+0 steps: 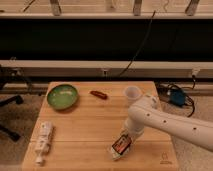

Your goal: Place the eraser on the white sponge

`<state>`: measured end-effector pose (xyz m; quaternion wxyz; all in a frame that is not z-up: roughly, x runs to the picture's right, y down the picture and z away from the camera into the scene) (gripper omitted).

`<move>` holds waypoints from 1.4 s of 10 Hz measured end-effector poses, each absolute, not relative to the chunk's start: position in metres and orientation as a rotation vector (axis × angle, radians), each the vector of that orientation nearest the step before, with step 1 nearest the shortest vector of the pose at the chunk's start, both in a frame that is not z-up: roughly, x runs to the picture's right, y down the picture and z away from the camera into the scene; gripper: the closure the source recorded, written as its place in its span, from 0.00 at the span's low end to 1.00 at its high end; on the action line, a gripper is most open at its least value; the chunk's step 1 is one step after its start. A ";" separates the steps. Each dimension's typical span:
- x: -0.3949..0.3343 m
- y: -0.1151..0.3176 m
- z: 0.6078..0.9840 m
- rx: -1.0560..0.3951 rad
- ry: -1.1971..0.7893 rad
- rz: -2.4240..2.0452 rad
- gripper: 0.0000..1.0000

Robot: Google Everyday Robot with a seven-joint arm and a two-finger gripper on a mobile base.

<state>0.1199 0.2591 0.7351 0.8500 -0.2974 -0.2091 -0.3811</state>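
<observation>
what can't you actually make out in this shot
- End effector, camera view: low over the front right of the table; the arm's wrist covers it.
- White sponge: only a pale edge shows under the eraser.
- Contact between eraser and sponge: too small to judge.
- Tube label at front left: blurred, unreadable.
- Arm's base: cut off by the right edge.

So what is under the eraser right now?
The white sponge lies under the eraser, only its pale edge showing. The gripper covers the eraser's upper end; contact between them is hidden.
</observation>
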 end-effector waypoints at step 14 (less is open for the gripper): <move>0.132 0.251 0.739 -0.635 -0.448 -0.820 0.27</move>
